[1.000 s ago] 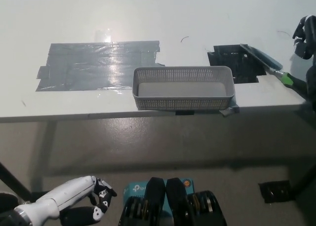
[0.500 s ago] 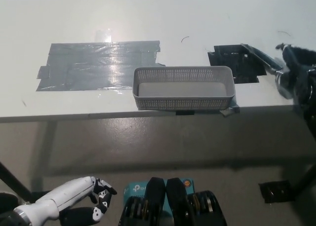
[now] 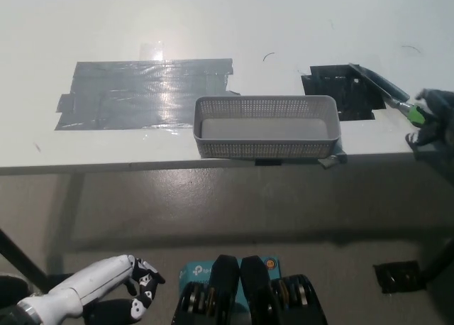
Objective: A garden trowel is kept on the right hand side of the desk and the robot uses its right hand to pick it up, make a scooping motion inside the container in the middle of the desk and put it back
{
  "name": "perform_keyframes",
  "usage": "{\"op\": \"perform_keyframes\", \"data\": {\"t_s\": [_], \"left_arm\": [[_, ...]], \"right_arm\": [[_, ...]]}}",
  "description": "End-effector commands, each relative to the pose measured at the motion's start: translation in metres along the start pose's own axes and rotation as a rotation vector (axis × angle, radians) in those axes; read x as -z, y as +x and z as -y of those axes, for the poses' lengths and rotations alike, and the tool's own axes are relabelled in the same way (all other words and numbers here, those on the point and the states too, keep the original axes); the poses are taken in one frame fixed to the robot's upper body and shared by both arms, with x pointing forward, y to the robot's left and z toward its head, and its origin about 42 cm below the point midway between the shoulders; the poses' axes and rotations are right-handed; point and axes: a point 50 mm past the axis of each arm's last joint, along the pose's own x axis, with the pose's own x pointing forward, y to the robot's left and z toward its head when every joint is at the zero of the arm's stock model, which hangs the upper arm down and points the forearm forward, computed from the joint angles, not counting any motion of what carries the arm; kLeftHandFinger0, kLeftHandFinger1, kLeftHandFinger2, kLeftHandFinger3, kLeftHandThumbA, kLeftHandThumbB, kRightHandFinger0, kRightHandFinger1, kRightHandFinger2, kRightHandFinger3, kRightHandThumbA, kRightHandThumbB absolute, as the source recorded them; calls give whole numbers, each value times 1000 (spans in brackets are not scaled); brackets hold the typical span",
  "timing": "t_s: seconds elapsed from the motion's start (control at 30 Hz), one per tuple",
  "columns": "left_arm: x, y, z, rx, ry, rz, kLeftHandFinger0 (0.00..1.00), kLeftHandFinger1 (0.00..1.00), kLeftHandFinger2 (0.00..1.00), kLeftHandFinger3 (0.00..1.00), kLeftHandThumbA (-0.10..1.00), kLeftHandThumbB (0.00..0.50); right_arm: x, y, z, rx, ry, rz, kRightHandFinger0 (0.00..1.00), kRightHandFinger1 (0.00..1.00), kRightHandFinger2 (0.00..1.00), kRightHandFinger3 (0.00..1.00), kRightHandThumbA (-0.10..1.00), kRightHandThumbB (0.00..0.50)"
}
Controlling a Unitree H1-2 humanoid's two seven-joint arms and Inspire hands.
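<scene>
1. Head view, working side: the black right hand sits at the far right edge of the desk, right against the green handle end of the garden trowel. It is open, not clenched on the handle.
2. From that hand, the trowel runs away and inward, and its blade appears to lie flat on a black tape patch.
3. The container stands further inward from the right hand, beyond the blade and near the desk's front edge. Its floor looks bare, and nothing reaches into it.
4. Past the container, well apart from the right hand, a grey tape patch covers the desk.
5. Resting side: the white left hand hangs low below the desk edge, released and holding nothing.
6. Progress, as a judgement: this is the pick-up step, at the point of contact. The lift is not yet done, and the carry to the container, the scoop inside it and the return to the black patch are all left.
</scene>
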Motion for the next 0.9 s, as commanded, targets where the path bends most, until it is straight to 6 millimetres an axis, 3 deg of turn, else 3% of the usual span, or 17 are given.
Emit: {"op": "perform_keyframes", "data": {"t_s": [0.0, 0.1, 0.13, 0.3, 0.57, 0.7, 0.8, 0.83, 0.87], "left_arm": [[-3, -10, -9, -24, 40, -4, 638, 646, 714, 830, 705, 47], [-4, -10, -9, -26, 29, 2, 638, 646, 711, 814, 670, 36], [-4, -10, -8, -26, 37, 2, 637, 642, 707, 813, 708, 51], [-4, -10, -10, -24, 33, 3, 649, 649, 716, 822, 684, 42], [-6, -7, -13, -10, 38, -1, 678, 677, 744, 847, 761, 69], [-7, -8, -13, -5, 42, -1, 686, 686, 755, 863, 825, 84], [-7, -8, -13, -10, 45, 5, 681, 680, 749, 857, 822, 77], [-7, -7, -14, -11, 52, 8, 670, 669, 737, 840, 856, 90], [-8, -7, -14, -12, 51, 10, 669, 668, 736, 838, 855, 89]], "right_arm": [[30, -2, 12, -38, -3, -114, 1000, 1000, 1000, 1000, 1000, 500], [30, 0, 9, -40, -4, -131, 1000, 1000, 1000, 1000, 1000, 488], [29, 5, 4, -44, -1, -147, 1000, 1000, 1000, 1000, 1000, 480], [18, 11, -7, -58, 15, -144, 1000, 1000, 1000, 1000, 1000, 500], [-29, 14, -31, -83, 15, -76, 1000, 1000, 1000, 1000, 1000, 500], [-35, 13, -27, -69, 6, -67, 1000, 1000, 1000, 1000, 1000, 498], [-36, 16, -23, -59, 5, -69, 1000, 1000, 1000, 1000, 1000, 481], [-32, 17, -21, -57, -15, -85, 1000, 1000, 1000, 1000, 1000, 420], [-31, 17, -20, -59, -14, -89, 1000, 1000, 1000, 1000, 977, 407]]}}
